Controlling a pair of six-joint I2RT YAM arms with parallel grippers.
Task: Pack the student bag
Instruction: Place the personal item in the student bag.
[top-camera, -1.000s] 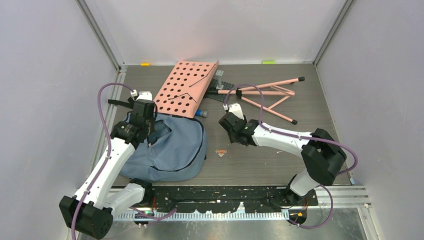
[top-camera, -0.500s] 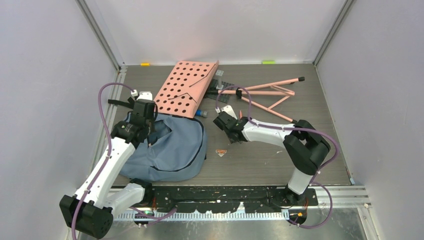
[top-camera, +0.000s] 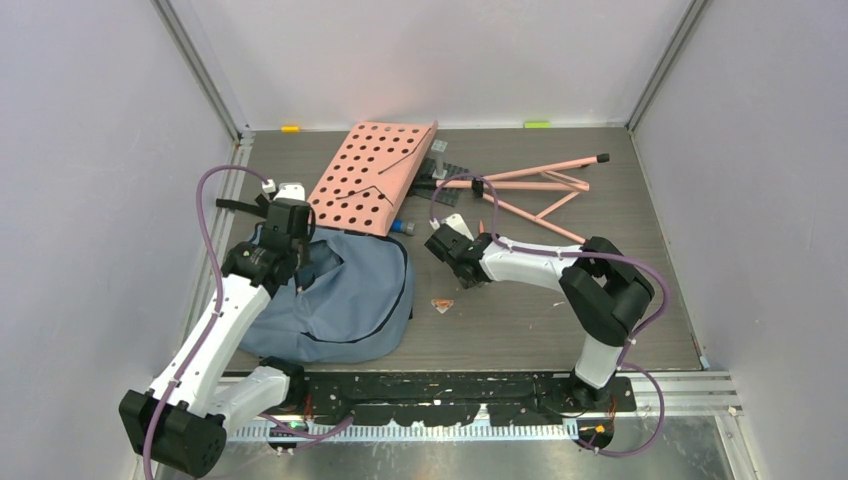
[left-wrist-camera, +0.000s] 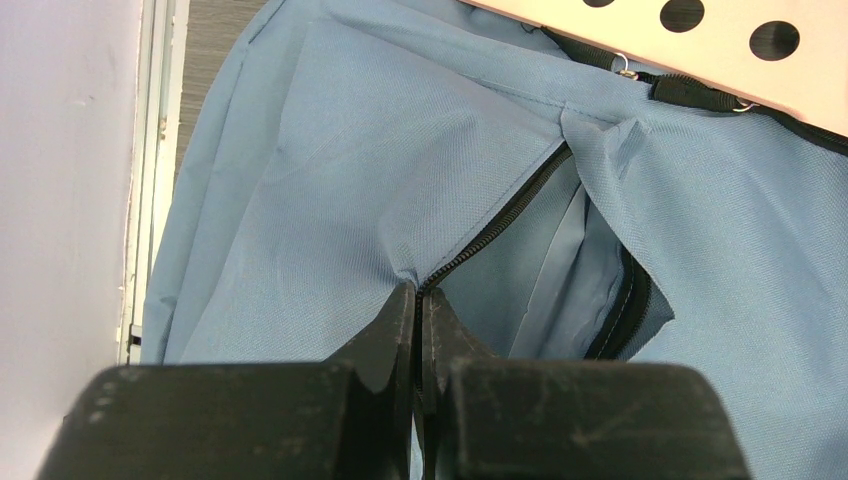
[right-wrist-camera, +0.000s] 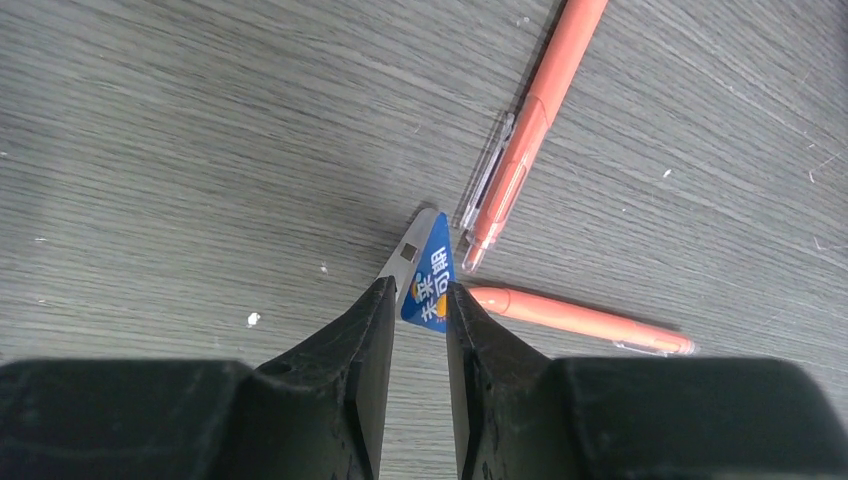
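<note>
Two arms on this rig, so starting from the left: the left arm (top-camera: 215, 330) reaches over the student bag (top-camera: 340, 300), which sits slumped on the left near part of the counter (top-camera: 520, 330), close to the left wall. The left jaws are squeezed fully together and pinching the blue-grey fabric right at the end of the bag's black zipper (left-wrist-camera: 500, 225). That zipper is partly undone, and the wrist view shows a gap with the paler lining (left-wrist-camera: 575, 270) inside. The bag's far edge is tucked under a pink perforated board (top-camera: 375, 175) that lies tilted over it, with a black strap (left-wrist-camera: 690, 92) peeking out just below the board's edge. Moving right, a small orange bit (top-camera: 441, 304) lies on the bare counter just beside the bag. Past that, the right arm (top-camera: 540, 265) stretches in low toward the middle. The right jaws are narrowed down onto a small blue and white card (right-wrist-camera: 428, 280) standing on edge, and both sides look to be touching it. Two orange pens lie just beyond it, one (right-wrist-camera: 530, 125) angled away with its tip near the card, the other (right-wrist-camera: 580, 318) flat to the right. Furthest right and toward the back is a pink folding stand (top-camera: 540, 190) with black feet.
</note>
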